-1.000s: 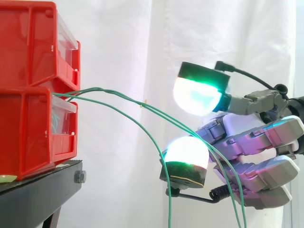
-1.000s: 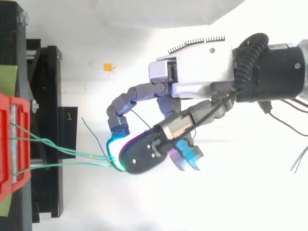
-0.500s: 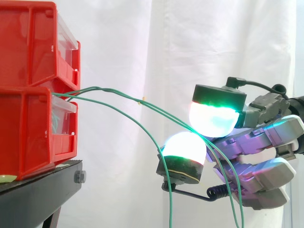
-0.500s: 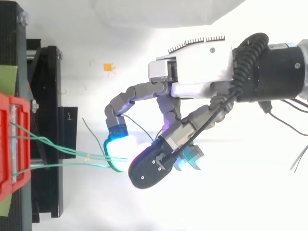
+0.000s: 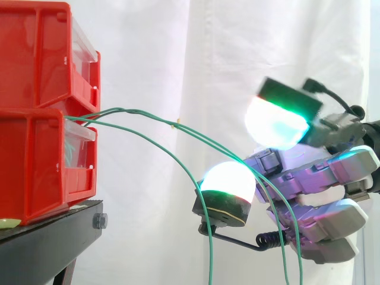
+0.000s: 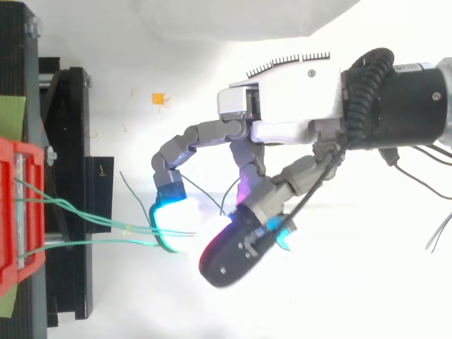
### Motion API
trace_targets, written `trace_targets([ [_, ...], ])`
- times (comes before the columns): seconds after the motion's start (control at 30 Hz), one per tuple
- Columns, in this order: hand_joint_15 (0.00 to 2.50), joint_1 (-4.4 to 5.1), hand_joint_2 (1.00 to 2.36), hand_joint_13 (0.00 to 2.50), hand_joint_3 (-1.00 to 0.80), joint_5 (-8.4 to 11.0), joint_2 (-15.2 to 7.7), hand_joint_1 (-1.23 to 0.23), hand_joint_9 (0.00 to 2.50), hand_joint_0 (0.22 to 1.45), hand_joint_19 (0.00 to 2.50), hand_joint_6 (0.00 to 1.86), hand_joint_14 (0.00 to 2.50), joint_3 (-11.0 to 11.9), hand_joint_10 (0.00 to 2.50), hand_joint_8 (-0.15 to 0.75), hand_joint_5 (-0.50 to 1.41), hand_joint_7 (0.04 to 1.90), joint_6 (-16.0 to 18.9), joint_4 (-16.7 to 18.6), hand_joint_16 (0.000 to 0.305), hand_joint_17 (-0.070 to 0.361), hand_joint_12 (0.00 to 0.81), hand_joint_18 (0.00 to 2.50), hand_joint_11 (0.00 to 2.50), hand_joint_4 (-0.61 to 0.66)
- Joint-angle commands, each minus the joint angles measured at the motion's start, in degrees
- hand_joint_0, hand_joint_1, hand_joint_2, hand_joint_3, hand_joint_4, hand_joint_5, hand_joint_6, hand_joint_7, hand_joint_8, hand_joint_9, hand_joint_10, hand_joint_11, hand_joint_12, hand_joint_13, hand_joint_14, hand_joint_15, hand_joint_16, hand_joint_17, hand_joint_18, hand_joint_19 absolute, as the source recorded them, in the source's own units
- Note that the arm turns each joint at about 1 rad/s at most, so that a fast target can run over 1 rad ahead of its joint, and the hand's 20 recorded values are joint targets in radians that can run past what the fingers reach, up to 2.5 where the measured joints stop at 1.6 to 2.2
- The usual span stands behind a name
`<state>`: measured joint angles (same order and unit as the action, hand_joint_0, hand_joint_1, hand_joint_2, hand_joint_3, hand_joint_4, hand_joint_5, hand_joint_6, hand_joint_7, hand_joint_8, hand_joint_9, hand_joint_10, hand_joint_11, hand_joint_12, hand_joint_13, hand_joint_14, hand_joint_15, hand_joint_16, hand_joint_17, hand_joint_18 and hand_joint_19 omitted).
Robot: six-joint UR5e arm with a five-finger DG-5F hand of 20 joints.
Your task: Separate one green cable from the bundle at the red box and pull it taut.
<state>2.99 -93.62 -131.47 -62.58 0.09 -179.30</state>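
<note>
you get bright, even light on the pleated white curtain (image 5: pixel 154 53), with hardly a shadow across it. the hand's (image 6: pixel 282 113) glowing white-and-green fingertip pads (image 5: pixel 228 183) bloom into glare, and from above the white surface (image 6: pixel 367 282) beneath them is washed out to plain white.

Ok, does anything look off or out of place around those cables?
Nothing damaged. The green cables sag loosely from the red boxes, none taut, and run between the hand's spread fingers ungripped. A small orange scrap lies loose nearby.
</note>
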Motion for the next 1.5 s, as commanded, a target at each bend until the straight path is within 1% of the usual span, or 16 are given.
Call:
trace_targets([
  [0.0,0.56,0.00,1.00,1.54,-0.50,0.02,-0.01,-0.46,1.93,0.36,0.36,0.50,0.02,0.00,0.00,0.286,0.14,1.24,0.00,0.00,0.096,0.216,0.511,1.57,0.11,0.13],
  [0.03,0.56,0.00,1.00,1.54,-0.50,0.02,-0.01,-0.45,1.93,0.36,0.37,0.50,0.02,0.00,0.00,0.286,0.14,1.24,-0.09,0.00,0.096,0.216,0.510,1.57,0.12,0.13],
  [0.1,0.54,0.00,1.00,1.54,-0.50,0.02,-0.01,-0.35,1.93,0.36,0.37,0.50,0.02,0.00,0.00,0.287,0.14,1.23,-0.09,0.00,0.096,0.216,0.507,1.55,0.08,0.12],
  [0.17,0.55,0.00,1.00,1.54,-0.50,0.02,-0.01,-0.32,1.93,0.37,0.38,0.50,0.02,0.00,0.00,0.292,0.14,1.22,-0.09,0.00,0.095,0.213,0.501,1.54,0.08,0.12],
  [0.23,0.54,0.00,1.00,1.53,-0.50,-0.16,0.08,-0.32,1.94,0.38,0.39,0.50,0.02,0.00,0.00,0.284,0.14,1.23,-0.09,0.00,0.093,0.209,0.498,1.52,0.08,0.09],
  [0.27,0.54,0.00,1.00,1.52,-0.50,-0.07,-0.01,-0.35,1.95,0.40,0.41,0.50,0.01,0.00,0.00,0.261,0.14,1.24,-0.09,0.00,0.089,0.200,0.490,1.48,0.08,0.08],
  [0.3,0.54,0.09,1.00,1.52,-0.50,-0.07,0.08,-0.35,1.95,0.41,0.42,0.50,0.02,0.00,0.00,0.258,0.14,1.24,-0.09,0.09,0.088,0.197,0.487,1.47,0.08,0.08],
  [0.37,0.56,0.00,1.00,1.49,-0.50,-0.07,-0.01,-0.41,1.95,0.47,0.49,0.50,0.02,0.00,0.00,0.223,0.15,1.24,0.26,0.09,0.073,0.163,0.464,1.33,0.11,0.05],
  [0.4,0.57,0.00,1.00,1.48,-0.50,-0.07,0.08,-0.45,1.94,0.49,0.52,0.50,0.02,0.09,0.00,0.213,0.15,1.24,0.26,0.18,0.068,0.153,0.455,1.28,0.12,0.05],
  [0.47,0.57,0.00,1.00,1.45,-0.50,0.02,0.08,-0.51,1.95,0.55,0.56,0.50,0.02,0.88,0.01,0.189,0.14,1.23,0.17,0.26,0.061,0.137,0.447,1.21,0.15,0.03],
  [0.57,0.58,0.00,1.00,1.44,-0.50,0.10,0.08,-0.55,1.95,0.59,0.58,0.50,0.02,1.76,0.01,0.175,0.14,1.23,0.17,0.09,0.056,0.125,0.435,1.18,0.19,0.02],
  [0.9,0.59,0.00,1.00,1.45,-0.50,0.19,0.08,-0.60,1.97,0.65,0.60,0.50,0.02,2.90,0.01,0.179,0.15,1.23,0.35,0.00,0.052,0.116,0.436,1.17,0.22,0.02],
  [1.07,0.58,0.09,1.00,1.45,-0.50,0.19,-0.01,-0.63,1.98,0.68,0.60,0.50,0.02,3.07,0.01,0.188,0.15,1.22,0.26,0.09,0.051,0.114,0.437,1.19,0.25,0.02],
  [1.33,0.60,0.09,1.00,1.45,-0.50,0.19,-0.01,-0.71,2.00,0.74,0.61,0.50,0.02,3.07,0.01,0.193,0.15,1.23,0.00,0.00,0.049,0.111,0.438,1.20,0.26,0.01],
  [1.47,0.60,0.09,1.00,1.45,-0.50,0.19,-0.01,-0.78,1.99,0.77,0.62,0.50,0.02,2.99,0.01,0.199,0.15,1.23,0.00,0.00,0.049,0.111,0.442,1.19,0.29,-0.02],
])
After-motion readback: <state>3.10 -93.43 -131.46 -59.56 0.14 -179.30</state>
